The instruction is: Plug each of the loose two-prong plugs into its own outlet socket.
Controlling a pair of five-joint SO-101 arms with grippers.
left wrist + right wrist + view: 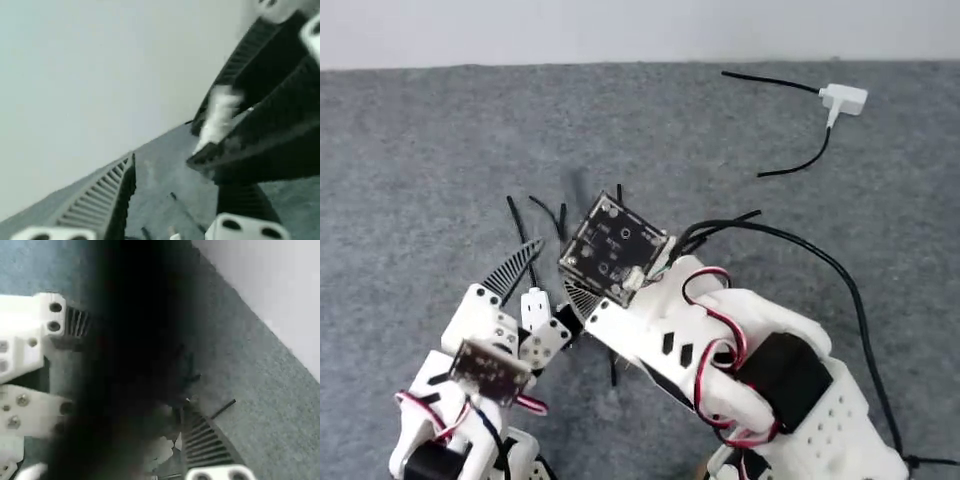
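A white plug already joined to an outlet socket, with two black cords, lies on the grey carpet at the far right. My left gripper (pixel 550 268) stands open near the front, and a white outlet socket sits low between its ribbed fingers (pixel 102 205). My right arm reaches in from the front right, its wrist board (pixel 611 250) covering its gripper from above. In the left wrist view the right gripper (pixel 202 137) is a dark shape close by, with a blurred white plug (pixel 218 117) against it.
Several short black cords (pixel 548 214) lie on the carpet just beyond both grippers. A long black cable (pixel 840 275) runs along the right arm to the front right. A pale wall (pixel 640 30) borders the far edge.
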